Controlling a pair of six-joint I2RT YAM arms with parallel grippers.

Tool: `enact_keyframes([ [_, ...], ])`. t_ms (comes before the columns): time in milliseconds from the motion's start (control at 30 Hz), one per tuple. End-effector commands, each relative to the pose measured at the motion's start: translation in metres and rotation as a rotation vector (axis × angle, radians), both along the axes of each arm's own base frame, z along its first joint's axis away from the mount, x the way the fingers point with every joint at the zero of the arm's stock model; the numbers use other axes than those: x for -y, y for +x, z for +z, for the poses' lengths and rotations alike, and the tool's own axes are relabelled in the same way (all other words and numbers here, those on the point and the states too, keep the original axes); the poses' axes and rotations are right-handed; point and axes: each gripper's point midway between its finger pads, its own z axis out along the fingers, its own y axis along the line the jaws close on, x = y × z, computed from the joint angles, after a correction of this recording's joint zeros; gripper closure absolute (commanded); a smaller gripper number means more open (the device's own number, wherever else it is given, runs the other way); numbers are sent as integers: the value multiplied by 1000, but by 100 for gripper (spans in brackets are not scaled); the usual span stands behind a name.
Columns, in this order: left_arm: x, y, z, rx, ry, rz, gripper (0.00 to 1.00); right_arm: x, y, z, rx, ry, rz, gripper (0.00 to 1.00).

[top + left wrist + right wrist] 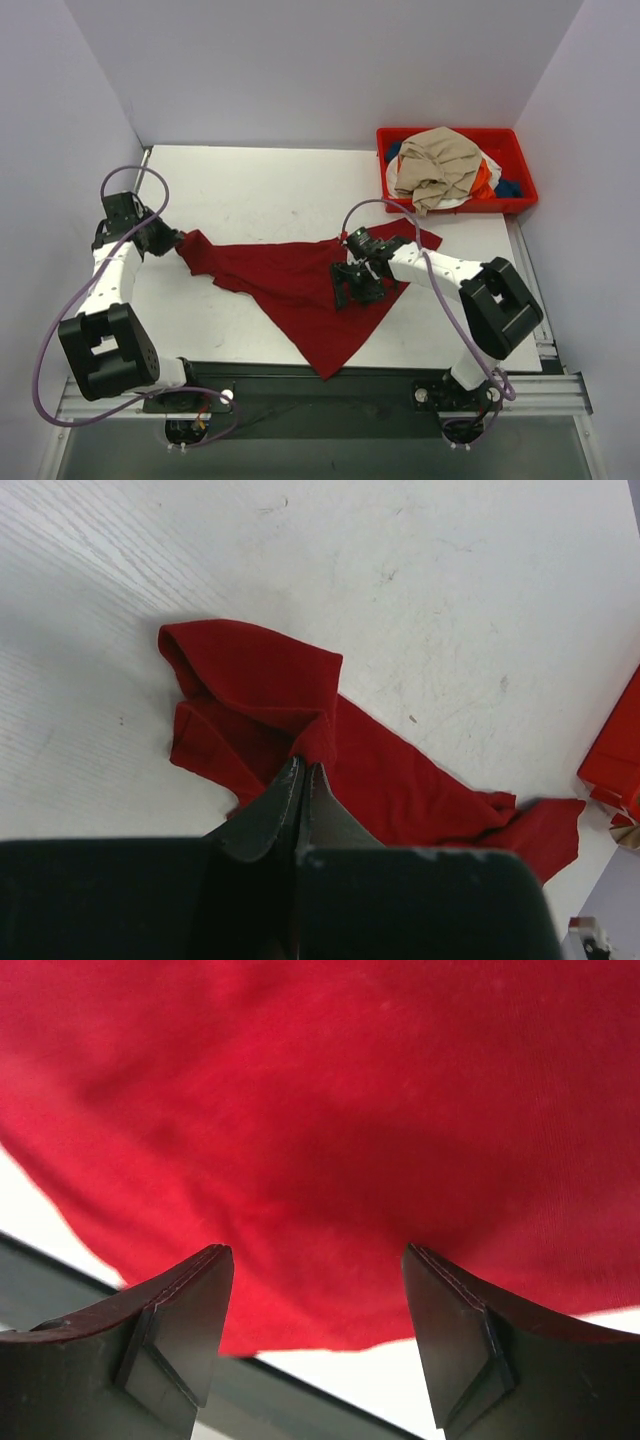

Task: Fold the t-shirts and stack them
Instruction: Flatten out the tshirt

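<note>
A dark red t-shirt lies spread and rumpled across the middle of the white table, one corner hanging over the near edge. My left gripper is shut on the shirt's left end; the wrist view shows the red cloth pinched between the closed fingertips. My right gripper is open, low over the shirt's right part; its wrist view shows the red cloth filling the frame between the spread fingers. Tan, white, orange and blue t-shirts are heaped in the bin.
A red plastic bin stands at the back right corner of the table. White walls enclose the back and sides. The table's dark near edge runs just beyond the shirt's hanging corner.
</note>
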Motion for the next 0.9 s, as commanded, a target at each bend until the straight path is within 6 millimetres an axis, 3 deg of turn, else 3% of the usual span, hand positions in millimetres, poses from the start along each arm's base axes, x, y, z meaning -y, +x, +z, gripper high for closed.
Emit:
enact_keyframes([
  [0, 6, 1, 6, 50, -4, -21, 100, 2, 12, -14, -6, -51, -5, 31],
  [200, 6, -10, 1, 46, 8, -4, 100, 5, 48, -30, -2, -166, -33, 31],
  [467, 13, -24, -4, 59, -4, 11, 100, 21, 141, -26, 37, -229, -152, 32],
  [533, 13, -26, -3, 63, -2, 14, 100, 13, 171, -9, 90, -199, -162, 32],
  [567, 13, -26, -3, 63, 0, 12, 100, 14, 177, -14, 79, -206, -149, 32],
  [600, 13, -26, -2, 68, 0, 10, 100, 7, 193, 0, 121, -181, -145, 32],
  [667, 13, -25, 0, 72, -1, 3, 100, 1, 198, 4, 122, -162, -110, 32],
  [733, 13, -23, 2, 73, 4, -2, 100, -6, 203, 23, 157, -127, -96, 31],
  [800, 12, -22, 1, 68, 11, -11, 100, -5, 196, 32, 161, -114, -93, 31],
  [867, 12, -20, 1, 63, 16, -22, 100, 5, 176, 39, 155, -122, -90, 31],
])
